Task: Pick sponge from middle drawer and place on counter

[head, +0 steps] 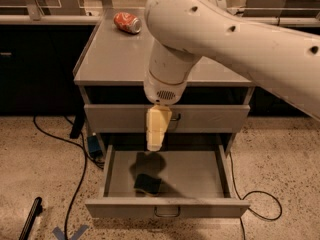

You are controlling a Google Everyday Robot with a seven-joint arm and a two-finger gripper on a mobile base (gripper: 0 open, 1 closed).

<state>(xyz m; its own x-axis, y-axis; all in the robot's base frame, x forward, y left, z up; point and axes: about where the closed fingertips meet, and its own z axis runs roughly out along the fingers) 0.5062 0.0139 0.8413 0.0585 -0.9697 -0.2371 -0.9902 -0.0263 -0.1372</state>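
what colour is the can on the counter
The can is red, clearest in the camera view; the tool hangs over the middle drawer.

The cream-yellow gripper (154, 144) hangs from a white arm (225, 29) dotted with small dark holes, above the back edge of the plain grey drawer (165, 208). The sponge (147, 184), near the drawer's front edge, looks dark, almost black in shadow. The counter (115, 59) is smooth grey, and a red can (127, 22) with white marks lies at its back edge. The floor (40, 159) is speckled beige.
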